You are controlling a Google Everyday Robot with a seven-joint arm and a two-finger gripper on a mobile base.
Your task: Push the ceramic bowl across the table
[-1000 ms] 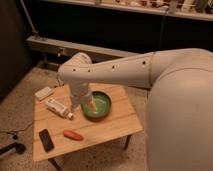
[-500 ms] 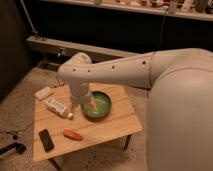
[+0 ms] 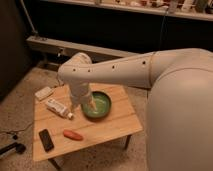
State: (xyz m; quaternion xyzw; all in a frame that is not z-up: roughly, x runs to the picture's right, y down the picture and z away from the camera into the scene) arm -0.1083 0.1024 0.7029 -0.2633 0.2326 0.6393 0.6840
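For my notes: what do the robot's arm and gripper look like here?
The arm is a smooth cream-white shell, bulky and rounded near the camera and tapering to a round elbow, with small dark dots along its side. No cables show. The gripper, pale too, hangs well above the table.

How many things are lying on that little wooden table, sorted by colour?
Green: 1, the bowl
White: 2, a tube and a flat packet
Black: 1, a phone
Orange: 1, a carrot-like piece
Total: 5
The robot's gripper is well above the table.
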